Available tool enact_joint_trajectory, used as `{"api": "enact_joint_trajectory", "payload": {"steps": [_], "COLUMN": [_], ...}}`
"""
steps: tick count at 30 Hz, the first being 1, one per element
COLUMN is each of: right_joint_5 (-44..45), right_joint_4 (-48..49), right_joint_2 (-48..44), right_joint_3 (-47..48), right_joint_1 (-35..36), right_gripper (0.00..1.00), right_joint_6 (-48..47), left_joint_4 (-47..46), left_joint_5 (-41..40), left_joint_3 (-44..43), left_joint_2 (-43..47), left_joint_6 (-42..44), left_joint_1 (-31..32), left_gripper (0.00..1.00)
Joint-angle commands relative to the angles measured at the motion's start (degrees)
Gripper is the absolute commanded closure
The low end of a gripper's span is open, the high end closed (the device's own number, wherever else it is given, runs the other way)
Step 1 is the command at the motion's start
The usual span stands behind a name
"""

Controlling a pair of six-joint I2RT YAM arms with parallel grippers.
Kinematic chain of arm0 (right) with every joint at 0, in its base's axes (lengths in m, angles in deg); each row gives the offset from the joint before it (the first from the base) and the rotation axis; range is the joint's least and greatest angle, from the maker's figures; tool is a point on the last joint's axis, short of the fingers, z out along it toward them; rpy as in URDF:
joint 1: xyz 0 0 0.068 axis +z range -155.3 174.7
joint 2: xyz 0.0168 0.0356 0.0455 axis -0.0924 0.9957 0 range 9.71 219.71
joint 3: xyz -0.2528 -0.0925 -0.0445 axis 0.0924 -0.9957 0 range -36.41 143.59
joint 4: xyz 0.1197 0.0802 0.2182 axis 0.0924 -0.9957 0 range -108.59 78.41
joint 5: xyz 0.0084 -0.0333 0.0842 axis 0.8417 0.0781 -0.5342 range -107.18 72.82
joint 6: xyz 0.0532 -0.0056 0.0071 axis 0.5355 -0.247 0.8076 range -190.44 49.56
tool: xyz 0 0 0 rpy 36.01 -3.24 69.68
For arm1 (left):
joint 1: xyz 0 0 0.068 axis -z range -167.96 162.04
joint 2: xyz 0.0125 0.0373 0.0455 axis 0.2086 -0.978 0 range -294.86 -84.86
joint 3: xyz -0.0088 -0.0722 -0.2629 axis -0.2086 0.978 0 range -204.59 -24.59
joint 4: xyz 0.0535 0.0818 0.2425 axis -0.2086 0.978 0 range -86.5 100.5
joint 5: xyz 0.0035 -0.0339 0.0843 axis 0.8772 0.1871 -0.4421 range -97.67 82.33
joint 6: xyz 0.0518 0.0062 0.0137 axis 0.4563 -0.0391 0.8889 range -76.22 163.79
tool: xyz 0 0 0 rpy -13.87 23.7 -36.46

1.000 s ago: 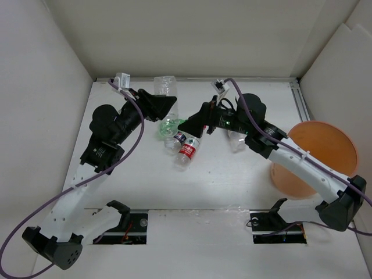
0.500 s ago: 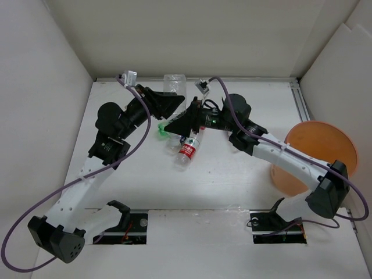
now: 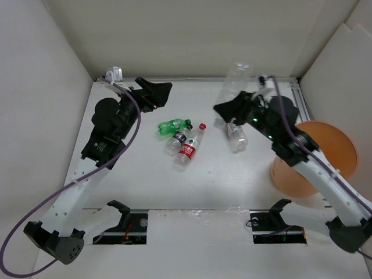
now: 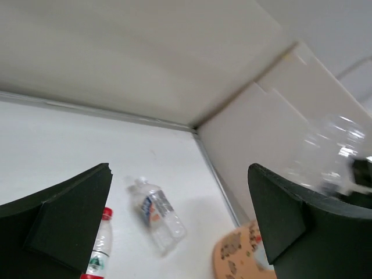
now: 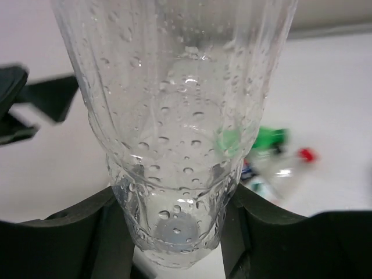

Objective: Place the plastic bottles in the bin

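My right gripper [image 3: 231,106] is shut on a clear plastic bottle [image 3: 236,82] and holds it upright in the air. In the right wrist view that wet bottle [image 5: 174,110] fills the space between the fingers [image 5: 119,232]. My left gripper [image 3: 164,96] is open with nothing in it, at the back left. On the table lie a green bottle [image 3: 172,125], a dark-labelled bottle [image 3: 176,141], a red-capped bottle [image 3: 190,145] and a pale-labelled bottle [image 3: 235,135]. The orange bin [image 3: 337,136] stands at the right, past the right arm.
White walls close in the table on the left, back and right. A metal rail [image 3: 302,104] runs along the right edge near the bin. Two dark mounts [image 3: 125,218] [image 3: 273,218] sit at the near edge.
The left gripper opened, let go of the clear bottle and drew back left. The right gripper shut on that bottle and carried it up and right, away from the other bottles.
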Motion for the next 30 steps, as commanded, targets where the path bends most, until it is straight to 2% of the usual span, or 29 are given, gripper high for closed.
{"api": "enact_joint_trajectory", "payload": {"steps": [1, 2, 6, 7, 9, 13, 14, 15, 17, 26, 28, 30], "right_joint_5": [25.4, 28.3, 41.9, 47.6, 53.2, 61.0, 61.6, 62.9, 62.9, 66.8, 66.0, 60.6], "right_joint_4": [-17.5, -22.4, -33.5, -36.2, -43.9, -51.2, -51.9, -53.2, -54.0, -56.1, -54.1, -48.4], "right_joint_2": [-12.3, -17.2, -27.1, -28.4, -31.4, -34.6, -34.6, -34.6, -33.9, -32.7, -32.0, -29.8], "right_joint_3": [-1.2, -3.0, -5.1, -5.1, -5.1, -7.1, -7.1, -7.9, -7.9, -1.9, -0.8, 0.3], "right_joint_1": [-6.3, -8.2, -17.3, -20.4, -23.1, -25.4, -25.4, -25.4, -25.4, -25.4, -25.4, -25.4], "right_gripper": [1.00, 1.00, 1.00, 1.00, 1.00, 0.99, 0.92, 0.65, 0.02, 0.00, 0.00, 0.00], "right_joint_6": [-2.1, -1.2, 3.8, 5.5, 8.1, 12.6, 13.3, 14.9, 15.6, 19.4, 16.7, 5.8], "left_joint_4": [9.2, 9.8, 9.6, 8.2, 7.0, 8.3, 10.0, 10.9, 13.0, 22.9, 26.2, 28.6], "left_joint_5": [-14.2, -15.2, -16.3, -15.1, -14.1, -14.1, -15.1, -15.9, -16.5, -26.1, -28.0, -26.8], "left_joint_3": [-3.9, -3.9, 0.2, 1.3, 3.8, 4.3, 3.8, 3.1, 2.6, 0.8, 0.8, 0.3], "left_joint_2": [0.3, -0.2, -0.2, 0.5, 0.5, -1.1, -2.1, -3.0, -3.0, -4.4, -6.6, -9.9], "left_joint_6": [3.2, 3.8, 2.0, 2.0, 1.3, -0.4, -1.1, -1.1, -1.1, -4.7, -6.7, -8.8], "left_joint_1": [0.0, 0.0, 0.0, 0.0, 0.0, 0.0, 0.0, 0.0, 0.0, 0.0, 0.0, -2.6], "left_gripper": [0.00, 0.00, 0.00, 0.00, 0.00, 0.00, 0.00, 0.00, 0.00, 0.00, 0.00, 0.00]}}
